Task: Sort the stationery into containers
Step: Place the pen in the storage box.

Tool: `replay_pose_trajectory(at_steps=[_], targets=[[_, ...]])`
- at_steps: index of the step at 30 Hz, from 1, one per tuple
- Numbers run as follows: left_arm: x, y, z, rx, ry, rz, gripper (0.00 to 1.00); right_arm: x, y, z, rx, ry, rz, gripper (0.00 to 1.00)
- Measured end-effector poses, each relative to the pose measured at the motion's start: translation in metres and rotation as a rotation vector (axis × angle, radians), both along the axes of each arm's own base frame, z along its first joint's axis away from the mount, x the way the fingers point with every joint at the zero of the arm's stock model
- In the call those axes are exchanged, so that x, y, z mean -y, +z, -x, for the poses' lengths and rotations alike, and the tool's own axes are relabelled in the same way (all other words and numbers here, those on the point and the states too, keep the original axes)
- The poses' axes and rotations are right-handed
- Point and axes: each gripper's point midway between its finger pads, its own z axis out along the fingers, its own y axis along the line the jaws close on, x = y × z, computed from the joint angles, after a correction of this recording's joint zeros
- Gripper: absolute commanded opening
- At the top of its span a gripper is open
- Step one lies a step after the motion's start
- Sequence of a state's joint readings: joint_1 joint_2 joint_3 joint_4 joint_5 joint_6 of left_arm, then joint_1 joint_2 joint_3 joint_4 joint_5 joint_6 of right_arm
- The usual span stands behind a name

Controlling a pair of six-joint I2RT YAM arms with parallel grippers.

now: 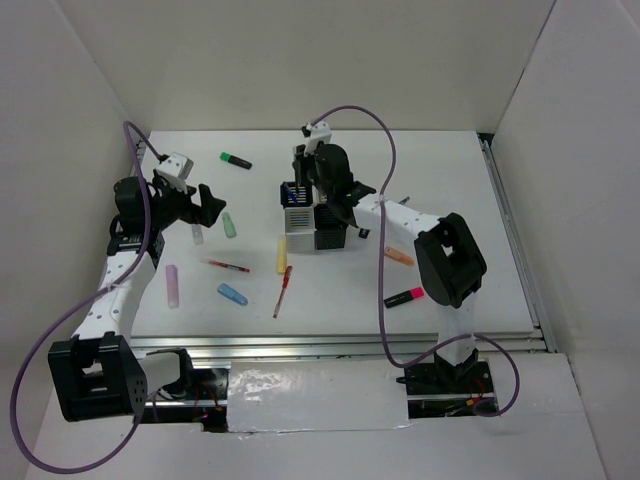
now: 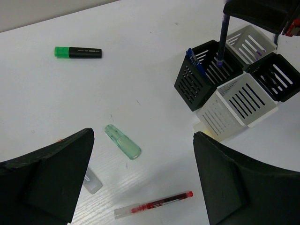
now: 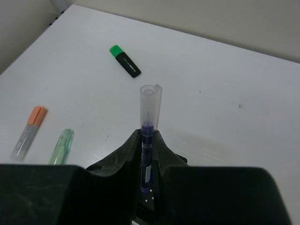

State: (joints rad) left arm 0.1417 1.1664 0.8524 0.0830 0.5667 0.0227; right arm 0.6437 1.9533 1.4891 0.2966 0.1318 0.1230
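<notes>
Right gripper [image 3: 147,137] shut tight on a blue pen [image 3: 150,105].
Pen hangs over the pen cups [image 2: 234,101], upper right; left gripper [image 2: 143,178] wide open, holding nothing.

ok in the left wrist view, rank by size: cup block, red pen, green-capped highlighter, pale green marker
1. cup block
2. red pen
3. green-capped highlighter and pale green marker: about alike, highlighter sits farther

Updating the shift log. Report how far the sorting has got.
Done: one blue pen stands in a black cup. In hand: right fingers shut on a purple pen, tip at that cup's mouth. Left: roughly ten pieces loose, like the green highlighter and red pen; left fingers open, empty.
</notes>
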Motion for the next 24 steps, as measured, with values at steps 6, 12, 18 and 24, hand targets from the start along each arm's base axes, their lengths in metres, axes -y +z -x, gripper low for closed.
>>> replay_pose_trajectory(at_steps=[6, 12, 18, 24], targets=[[0.0, -0.001, 0.0, -0.004, -0.001, 0.001, 0.99, 0.003, -0.022, 0.006, -0.044, -0.004, 0.02, 0.54], [0.001, -0.007, 0.003, -0.032, -0.004, 0.009, 0.99, -0.003, -0.03, 0.015, -0.083, 0.016, 0.026, 0.74], [0.022, -0.023, 0.022, -0.122, -0.055, 0.02, 0.98, 0.003, -0.012, 0.035, -0.133, 0.016, 0.02, 0.73], [0.074, -0.041, 0.058, -0.242, -0.182, -0.012, 0.8, 0.044, 0.074, 0.06, -0.071, -0.021, -0.042, 0.7]])
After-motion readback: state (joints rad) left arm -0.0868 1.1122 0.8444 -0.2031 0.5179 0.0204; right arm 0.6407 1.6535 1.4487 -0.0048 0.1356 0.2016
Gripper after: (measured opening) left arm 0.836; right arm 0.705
